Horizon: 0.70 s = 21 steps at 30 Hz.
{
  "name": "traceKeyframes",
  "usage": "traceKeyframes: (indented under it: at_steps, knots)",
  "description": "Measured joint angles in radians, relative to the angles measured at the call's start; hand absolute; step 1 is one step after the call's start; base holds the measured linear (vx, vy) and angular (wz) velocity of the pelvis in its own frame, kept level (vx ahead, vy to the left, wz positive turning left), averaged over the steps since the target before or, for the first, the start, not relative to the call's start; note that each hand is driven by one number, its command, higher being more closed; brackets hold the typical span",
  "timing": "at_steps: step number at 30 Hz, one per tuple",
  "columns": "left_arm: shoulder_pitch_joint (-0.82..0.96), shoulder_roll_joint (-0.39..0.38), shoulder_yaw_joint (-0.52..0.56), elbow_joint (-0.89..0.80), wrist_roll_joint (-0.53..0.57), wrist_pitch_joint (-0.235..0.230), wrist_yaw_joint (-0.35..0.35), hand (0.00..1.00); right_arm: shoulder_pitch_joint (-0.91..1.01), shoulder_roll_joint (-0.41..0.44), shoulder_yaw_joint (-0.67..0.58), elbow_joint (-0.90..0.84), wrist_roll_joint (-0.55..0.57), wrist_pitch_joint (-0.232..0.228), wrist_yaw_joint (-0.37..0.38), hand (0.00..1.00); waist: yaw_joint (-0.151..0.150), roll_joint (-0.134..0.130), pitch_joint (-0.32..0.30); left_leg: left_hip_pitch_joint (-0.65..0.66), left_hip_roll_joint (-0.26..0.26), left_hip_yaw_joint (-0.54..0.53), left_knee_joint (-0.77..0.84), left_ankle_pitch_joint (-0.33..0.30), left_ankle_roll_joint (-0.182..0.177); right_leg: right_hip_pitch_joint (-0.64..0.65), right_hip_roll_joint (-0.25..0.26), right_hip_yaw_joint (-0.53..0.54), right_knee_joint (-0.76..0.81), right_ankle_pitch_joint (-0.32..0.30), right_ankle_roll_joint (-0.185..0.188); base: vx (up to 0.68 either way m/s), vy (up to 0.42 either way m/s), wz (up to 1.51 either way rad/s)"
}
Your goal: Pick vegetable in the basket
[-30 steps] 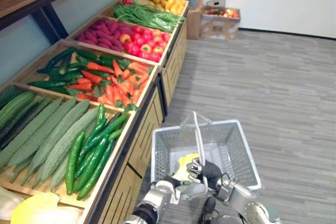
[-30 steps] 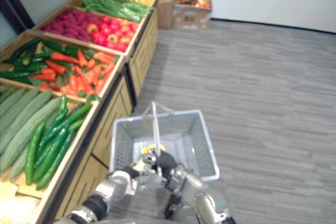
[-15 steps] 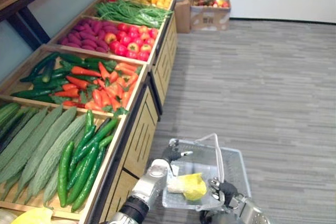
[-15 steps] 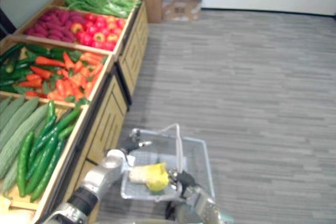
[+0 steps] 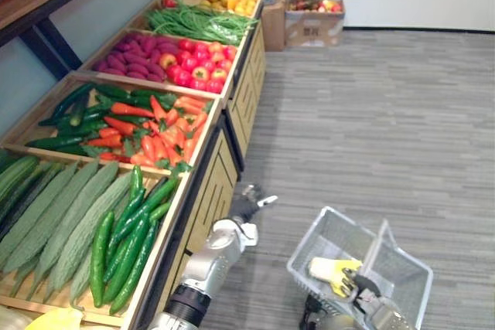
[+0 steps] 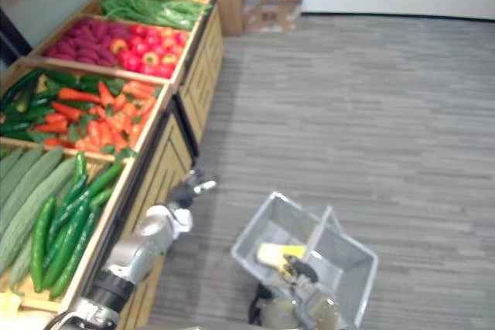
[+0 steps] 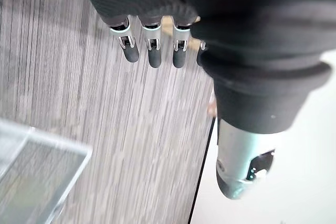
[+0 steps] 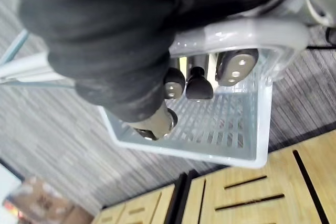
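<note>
A grey plastic basket (image 5: 309, 250) hangs tilted low on the right above the floor. A pale yellow leafy vegetable (image 5: 328, 270) lies inside it. My right hand (image 5: 360, 288) is shut on the basket's handle (image 8: 247, 32); its fingers (image 8: 187, 85) curl under the bar in the right wrist view. My left hand (image 5: 247, 202) is open and holds nothing. It hovers over the floor just off the front of the wooden shelf, apart from the basket. Its fingers (image 7: 153, 51) are straight, and a corner of the basket (image 7: 37, 169) shows past them.
Wooden crates run along the left: cucumbers (image 5: 124, 237), bitter gourds (image 5: 54, 214), carrots (image 5: 164, 125), red fruit (image 5: 197, 66) and green beans (image 5: 197, 22). Cardboard boxes (image 5: 311, 22) stand by the far wall. Grey plank floor (image 5: 371, 129) lies open to the right.
The basket has swung from in front of me to the lower right and now hangs tilted. My left hand has come out of the basket and moved up towards the shelf front.
</note>
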Motion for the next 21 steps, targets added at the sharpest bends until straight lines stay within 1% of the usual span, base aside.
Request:
traceKeyframes:
  at_steps: [2, 3, 4, 5, 6, 7, 8, 9, 10, 11, 12, 13, 14, 15, 16, 17, 18, 19, 20, 21]
  knots:
    - [-0.007, 0.003, 0.034, 0.112, -0.065, 0.050, 0.020, 0.00, 0.001, -0.013, -0.047, 0.065, 0.002, 0.005, -0.007, 1.00, -0.001, 0.005, -0.003, 0.000, 0.006, 0.001, 0.014, 0.000, -0.001, 0.001, 0.004, 0.003, 0.000, -0.008, -0.003, 0.01, -0.026, -0.05]
    - [-0.009, 0.001, 0.028, 0.211, -0.072, 0.086, 0.020, 0.00, 0.002, -0.020, -0.064, 0.102, -0.008, 0.007, -0.001, 1.00, -0.001, 0.005, -0.003, -0.003, 0.011, 0.002, 0.034, 0.001, -0.002, 0.000, 0.005, 0.007, 0.000, -0.014, -0.007, 0.01, -0.030, -0.17]
    - [0.005, -0.003, 0.020, 0.313, -0.061, 0.126, 0.015, 0.00, 0.002, -0.025, -0.070, 0.127, -0.026, 0.007, 0.007, 1.00, 0.000, 0.003, -0.003, -0.015, 0.017, 0.002, 0.072, 0.002, -0.003, -0.001, 0.004, 0.020, 0.000, -0.016, -0.009, 0.01, -0.027, -0.25]
    - [0.018, -0.004, 0.016, 0.354, -0.046, 0.149, 0.010, 0.00, 0.003, -0.024, -0.072, 0.132, -0.038, 0.007, 0.009, 1.00, 0.002, 0.001, -0.001, -0.021, 0.021, 0.003, 0.101, 0.003, -0.003, 0.000, 0.003, 0.030, 0.001, -0.016, -0.009, 0.01, -0.036, -0.40]
    - [0.052, -0.019, 0.006, 0.424, -0.005, 0.183, -0.006, 0.00, 0.005, -0.024, -0.072, 0.133, -0.045, 0.006, 0.021, 1.00, 0.002, -0.001, -0.001, -0.051, 0.038, 0.002, 0.190, 0.005, -0.005, -0.001, 0.000, 0.048, 0.002, -0.017, -0.010, 0.03, -0.046, -0.45]
    - [0.080, -0.041, 0.008, 0.472, 0.025, 0.197, -0.012, 0.00, 0.005, -0.030, -0.071, 0.132, -0.047, 0.004, 0.036, 1.00, 0.003, -0.003, 0.000, -0.088, 0.061, -0.003, 0.299, 0.006, -0.007, 0.000, -0.002, 0.065, 0.005, -0.018, -0.011, 0.04, -0.059, -0.56]
    - [0.110, -0.063, 0.009, 0.505, 0.056, 0.200, -0.014, 0.00, 0.002, -0.030, -0.066, 0.132, -0.053, 0.004, 0.038, 1.00, 0.006, -0.003, 0.000, -0.138, 0.095, -0.011, 0.430, 0.021, -0.017, 0.000, -0.001, 0.088, 0.006, -0.019, -0.013, 0.04, -0.093, -0.65]
    - [0.145, -0.091, 0.017, 0.534, 0.115, 0.175, -0.013, 0.00, -0.005, -0.026, -0.062, 0.131, -0.081, 0.006, 0.037, 1.00, 0.012, -0.005, 0.003, -0.216, 0.122, -0.062, 0.584, 0.035, -0.012, 0.004, -0.002, 0.119, 0.006, -0.021, -0.015, 0.03, -0.123, -0.81]
    - [0.148, -0.098, 0.054, 0.549, 0.144, 0.168, -0.010, 0.00, -0.004, -0.028, -0.063, 0.133, -0.114, 0.006, 0.035, 1.00, 0.033, -0.014, 0.010, -0.236, 0.109, -0.123, 0.599, 0.014, -0.017, 0.014, -0.002, 0.148, 0.006, -0.021, -0.015, 0.02, -0.133, -0.76]
    - [0.144, -0.098, 0.072, 0.574, 0.145, 0.164, -0.010, 0.00, -0.004, -0.028, -0.063, 0.135, -0.130, 0.006, 0.034, 1.00, 0.034, -0.012, 0.010, -0.236, 0.104, -0.143, 0.589, 0.007, -0.017, 0.022, 0.000, 0.161, 0.005, -0.021, -0.015, 0.01, -0.137, -0.64]
    - [0.142, -0.098, 0.092, 0.607, 0.146, 0.154, -0.007, 0.00, -0.004, -0.028, -0.064, 0.135, -0.157, 0.006, 0.034, 1.00, 0.031, -0.008, 0.010, -0.230, 0.095, -0.159, 0.550, -0.004, -0.027, 0.035, 0.003, 0.171, 0.001, -0.021, -0.015, 0.00, -0.120, -0.59]
    - [0.144, -0.103, 0.108, 0.658, 0.174, 0.133, -0.005, 0.00, 0.001, -0.028, -0.063, 0.134, -0.167, 0.002, 0.031, 1.00, 0.029, -0.006, 0.009, -0.209, 0.068, -0.173, 0.442, -0.006, -0.026, 0.051, 0.007, 0.195, 0.001, -0.021, -0.015, 0.00, -0.112, -0.62]
    - [0.145, -0.105, 0.110, 0.671, 0.229, 0.126, -0.005, 0.00, 0.005, -0.028, -0.063, 0.130, -0.186, 0.003, 0.021, 1.00, 0.029, -0.006, 0.009, -0.201, 0.036, -0.178, 0.331, -0.012, -0.019, 0.049, 0.010, 0.206, 0.000, -0.021, -0.015, -0.01, -0.066, -0.48]
    - [0.145, -0.107, 0.111, 0.674, 0.234, 0.125, -0.004, 0.00, 0.005, -0.028, -0.063, 0.130, -0.191, 0.004, 0.017, 1.00, 0.029, -0.006, 0.009, -0.195, 0.027, -0.180, 0.295, -0.018, -0.017, 0.046, 0.016, 0.211, 0.000, -0.026, -0.008, -0.07, -0.039, -0.41]
    - [0.157, -0.132, 0.126, 0.689, 0.253, 0.117, 0.000, 0.00, 0.004, -0.041, -0.065, 0.130, -0.201, 0.005, 0.001, 1.00, 0.041, 0.077, -0.001, -0.194, 0.045, -0.223, 0.154, -0.044, 0.019, 0.036, 0.073, 0.217, 0.025, -0.063, 0.027, -0.06, -0.004, -0.70]
    - [0.186, -0.156, 0.151, 0.730, 0.239, 0.105, 0.010, 0.00, -0.018, -0.049, -0.089, 0.126, -0.216, 0.000, -0.022, 1.00, 0.051, 0.086, 0.005, -0.197, 0.091, -0.191, 0.164, -0.033, 0.023, -0.042, 0.057, 0.223, 0.371, -0.168, -0.064, -0.04, 0.010, -0.57]
    - [0.193, -0.152, 0.182, 0.727, 0.216, 0.103, 0.011, 0.00, -0.015, -0.045, -0.102, 0.117, -0.225, 0.000, -0.032, 1.00, 0.044, 0.074, 0.005, -0.203, 0.075, -0.195, 0.180, -0.031, 0.013, -0.055, 0.026, 0.227, 0.511, -0.273, -0.046, 0.03, 0.013, -0.12]
    - [0.208, -0.121, 0.229, 0.699, 0.196, 0.097, 0.008, 0.00, -0.001, -0.047, -0.111, 0.133, -0.235, 0.017, -0.050, 1.00, 0.055, 0.016, 0.003, -0.204, 0.034, -0.214, 0.240, -0.047, -0.021, 0.007, -0.059, 0.285, 0.552, -0.446, 0.069, 0.03, -0.117, 0.46]
    - [0.225, -0.113, 0.269, 0.694, 0.198, 0.066, 0.016, 0.00, 0.002, -0.045, -0.110, 0.162, -0.251, 0.026, -0.068, 1.00, 0.057, 0.002, 0.010, -0.267, 0.059, -0.236, 0.365, -0.064, -0.040, 0.030, -0.027, 0.328, 0.529, -0.489, 0.073, 0.00, -0.160, 0.32]
    - [0.233, -0.116, 0.297, 0.690, 0.194, 0.054, 0.016, 0.00, 0.014, -0.043, -0.108, 0.169, -0.276, 0.034, -0.068, 1.00, 0.064, 0.009, 0.009, -0.284, 0.065, -0.248, 0.390, -0.065, -0.040, 0.053, -0.017, 0.330, 0.500, -0.480, 0.064, 0.02, -0.212, 0.02]
